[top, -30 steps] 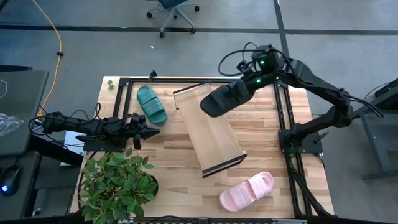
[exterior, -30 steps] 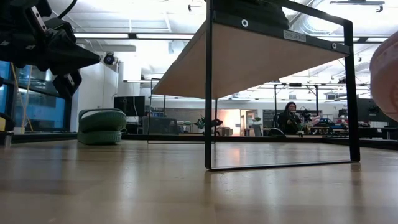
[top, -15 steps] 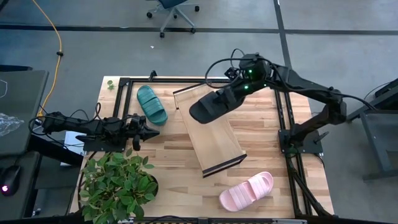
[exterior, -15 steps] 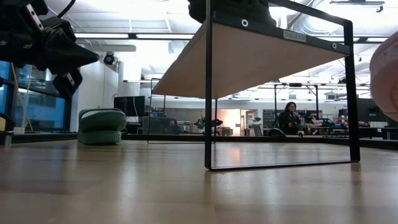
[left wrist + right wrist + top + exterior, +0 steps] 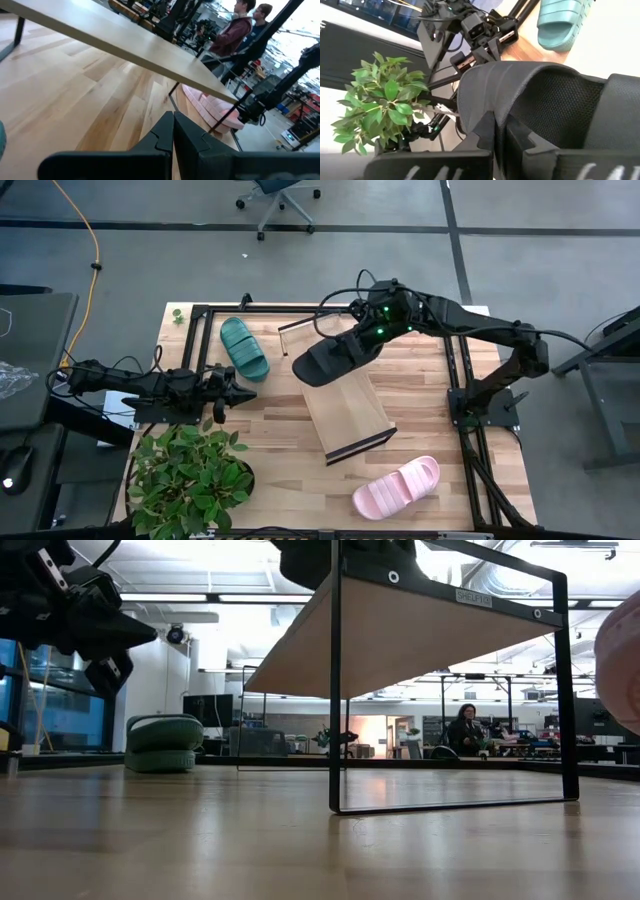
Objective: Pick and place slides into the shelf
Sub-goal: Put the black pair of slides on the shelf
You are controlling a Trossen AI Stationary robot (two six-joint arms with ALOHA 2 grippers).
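Observation:
My right gripper (image 5: pixel 372 340) is shut on the black slide (image 5: pixel 330 360) and holds it in the air over the far end of the shelf (image 5: pixel 345 405). The shelf is a light-wood board that stands on its thin black end rails (image 5: pixel 335 690). The dark green slide (image 5: pixel 245 348) lies sole down on the table, left of the shelf. The pale pink slide (image 5: pixel 397 487) lies near the table's front right. My left gripper (image 5: pixel 240 390) hovers shut left of the shelf, touching nothing. My right gripper pinches the black slide between its two fingers (image 5: pixel 482 131) at the edge of the wide ribbed strap (image 5: pixel 487 102). It comes from the table's right, slanting down. The slide is lifted clear and reaches away from the fingers toward the table's left.
A potted plant (image 5: pixel 190 475) stands at the table's front left corner, close to my left arm. A black metal frame (image 5: pixel 458 395) runs along the table's edges. People (image 5: pixel 245 25) stand in the room beyond the table.
My right gripper has carried the black slide toward the table's left, from over the shelf's far right corner to over the far end of its board. It has stayed shut on the slide throughout.

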